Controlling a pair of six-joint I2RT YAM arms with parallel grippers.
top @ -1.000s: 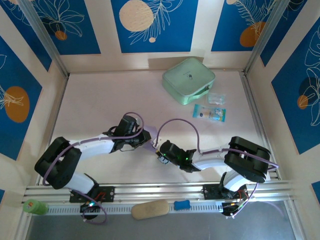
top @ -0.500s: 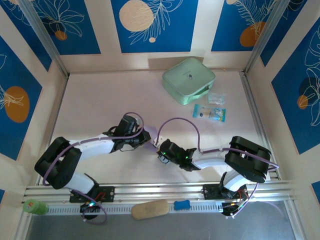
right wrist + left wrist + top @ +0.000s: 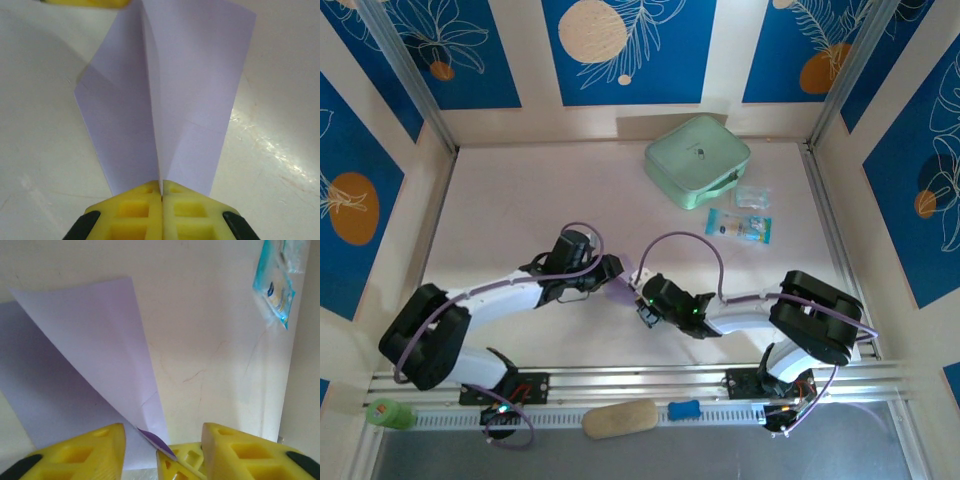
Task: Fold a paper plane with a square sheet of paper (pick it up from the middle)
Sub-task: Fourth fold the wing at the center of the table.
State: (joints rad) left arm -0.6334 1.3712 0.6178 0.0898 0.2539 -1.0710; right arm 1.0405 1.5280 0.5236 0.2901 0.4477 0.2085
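Your right claw (image 3: 161,185) clamps the narrow end of the folded sheet (image 3: 190,75), which stretches lengthwise straight ahead, widening toward your parted left claw (image 3: 162,435).

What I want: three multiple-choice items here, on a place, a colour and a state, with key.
1. The mint-green case lies: A) by the arms' bases B) far on the table, right of centre C) under the left arm.
2. The sheet of paper is: A) lavender B) yellow C) blue.
3. The right gripper is: A) wide open B) shut on the paper C) shut on a packet.
Key: B, near the back wall in the top view; A, pale purple in both wrist views; B, its fingers meet on the fold.
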